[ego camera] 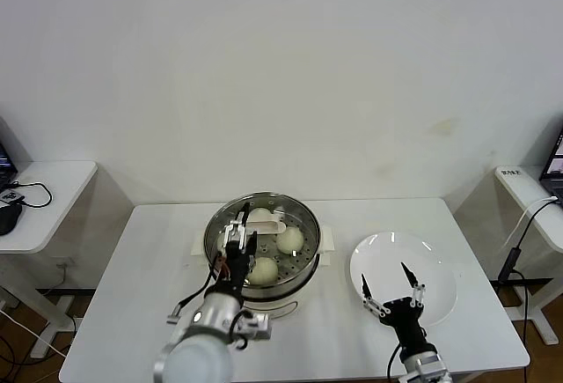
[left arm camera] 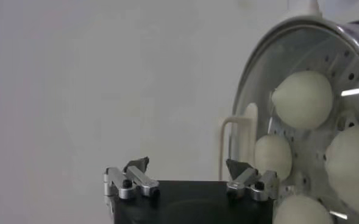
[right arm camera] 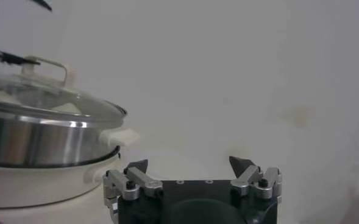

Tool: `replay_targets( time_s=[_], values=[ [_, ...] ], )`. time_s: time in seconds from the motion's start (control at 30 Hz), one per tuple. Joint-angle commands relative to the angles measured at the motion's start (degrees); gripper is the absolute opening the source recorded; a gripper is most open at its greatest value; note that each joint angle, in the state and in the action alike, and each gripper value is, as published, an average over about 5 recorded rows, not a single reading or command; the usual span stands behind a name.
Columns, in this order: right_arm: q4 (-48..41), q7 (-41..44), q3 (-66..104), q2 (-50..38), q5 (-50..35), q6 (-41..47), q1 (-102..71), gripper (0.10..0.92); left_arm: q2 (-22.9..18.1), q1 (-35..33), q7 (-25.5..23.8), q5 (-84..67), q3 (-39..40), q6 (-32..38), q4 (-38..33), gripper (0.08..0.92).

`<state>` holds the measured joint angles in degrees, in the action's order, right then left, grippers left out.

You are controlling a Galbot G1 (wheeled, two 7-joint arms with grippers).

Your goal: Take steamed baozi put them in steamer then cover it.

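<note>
The steamer (ego camera: pixel 303 270) stands at the middle of the white table, a shiny pot (right arm camera: pixel 39 140) on a cream base (right arm camera: pixel 33 179). The cover (right arm camera: pixel 51 103), clear glass with a cream bar handle (ego camera: pixel 265 223), lies on the pot. Several steamed baozi (left arm camera: pixel 302 99) show through the glass. My left gripper (ego camera: pixel 239 240) hovers over the cover's left part, just beside the handle (left arm camera: pixel 247 137). It is open, with nothing between its fingers. My right gripper (ego camera: pixel 391 288) hangs open and empty over the near left edge of the bare white plate (ego camera: pixel 431 268).
The table's (ego camera: pixel 132 268) near edge runs just below both arms. A side table (ego camera: pixel 53 189) with cables and a dark mouse stands at far left. Another side table (ego camera: pixel 528 191) with a hanging cable is at far right. The wall behind is plain.
</note>
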<state>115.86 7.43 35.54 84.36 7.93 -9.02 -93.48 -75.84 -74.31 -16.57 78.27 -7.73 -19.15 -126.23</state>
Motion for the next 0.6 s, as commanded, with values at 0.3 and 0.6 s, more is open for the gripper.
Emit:
replay_targets(
  time_s=[0.3,0.6],
  values=[
    [1.4,0.4,1.7,-7.4,-6.9,0.8,-4.7,0.822,0.3,-25.3,29.5,-83.3,-26.6,20.1,-5.2,0.823],
    [2.6,1.3,0.7,-12.9,-11.3,3.2,-11.2,0.822,-1.9,-40.7,32.1,-92.3,-27.7,29.0,-1.5,0.823]
  ],
)
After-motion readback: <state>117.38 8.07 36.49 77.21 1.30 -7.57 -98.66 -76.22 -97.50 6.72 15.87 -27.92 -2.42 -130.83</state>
